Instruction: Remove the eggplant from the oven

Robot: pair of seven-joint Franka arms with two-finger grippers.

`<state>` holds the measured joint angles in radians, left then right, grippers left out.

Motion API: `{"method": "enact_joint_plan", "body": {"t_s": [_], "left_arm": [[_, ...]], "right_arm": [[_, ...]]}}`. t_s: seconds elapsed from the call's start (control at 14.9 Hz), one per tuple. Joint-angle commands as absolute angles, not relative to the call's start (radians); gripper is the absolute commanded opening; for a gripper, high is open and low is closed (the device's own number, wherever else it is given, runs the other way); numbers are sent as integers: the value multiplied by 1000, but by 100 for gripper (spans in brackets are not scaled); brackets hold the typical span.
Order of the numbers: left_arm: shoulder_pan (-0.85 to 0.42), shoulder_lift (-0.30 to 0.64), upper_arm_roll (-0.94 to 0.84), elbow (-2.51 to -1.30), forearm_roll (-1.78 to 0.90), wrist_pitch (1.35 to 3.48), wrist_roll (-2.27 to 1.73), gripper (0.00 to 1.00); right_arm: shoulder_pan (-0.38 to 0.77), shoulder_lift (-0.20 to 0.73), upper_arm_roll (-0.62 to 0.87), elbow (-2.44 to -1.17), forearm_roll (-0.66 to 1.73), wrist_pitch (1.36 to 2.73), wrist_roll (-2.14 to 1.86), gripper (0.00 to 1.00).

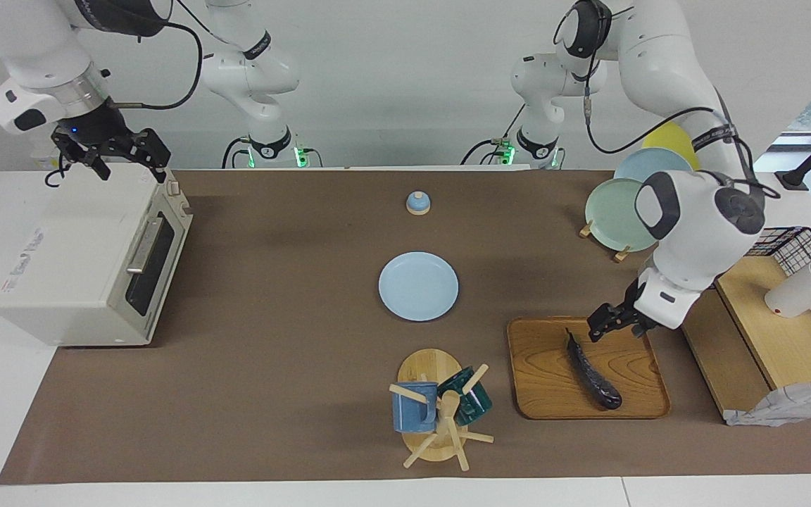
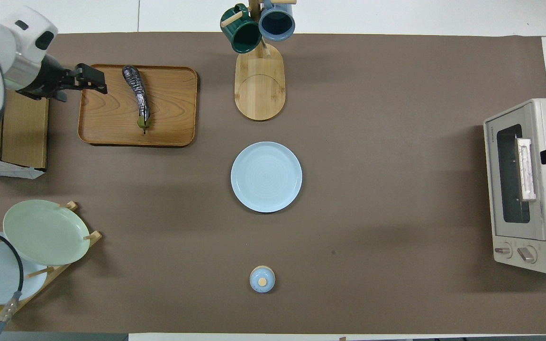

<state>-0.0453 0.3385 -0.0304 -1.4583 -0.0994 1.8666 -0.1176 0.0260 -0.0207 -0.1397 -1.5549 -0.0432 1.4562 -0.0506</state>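
Note:
The dark purple eggplant (image 1: 593,369) lies flat on a wooden tray (image 1: 546,380) toward the left arm's end of the table; it also shows in the overhead view (image 2: 137,93) on the tray (image 2: 173,113). My left gripper (image 1: 615,329) is open and empty, up over the tray's edge beside the eggplant, apart from it; in the overhead view it (image 2: 94,79) is at the tray's rim. The cream-white oven (image 1: 74,260) stands at the right arm's end with its door shut. My right gripper (image 1: 127,165) is open and empty over the oven's top.
A light blue plate (image 1: 418,286) lies mid-table, with a small blue knobbed lid (image 1: 417,203) nearer the robots. A wooden mug rack (image 1: 437,405) holds a blue and a green mug beside the tray. A plate rack (image 1: 620,211) and a wooden box (image 1: 778,338) stand at the left arm's end.

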Motion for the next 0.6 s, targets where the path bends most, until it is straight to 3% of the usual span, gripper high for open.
{"method": "enact_joint_plan", "body": {"t_s": [0.0,0.33,0.54], "left_arm": [[-46,195,-15,-1502,-86,1738,-117,100],[-52,60,-8,-1512,-31,1543,-91,100],[-57,2,-8,-1607,-29,1535,-83,100]], "right_arm": [[26,-38,-132,-1577,-14,1473,-37,100],[21,-38,-133,-1575,23,1428,-32,100],[25,-37,-132,-1569,15,1433,-31,100]]}}
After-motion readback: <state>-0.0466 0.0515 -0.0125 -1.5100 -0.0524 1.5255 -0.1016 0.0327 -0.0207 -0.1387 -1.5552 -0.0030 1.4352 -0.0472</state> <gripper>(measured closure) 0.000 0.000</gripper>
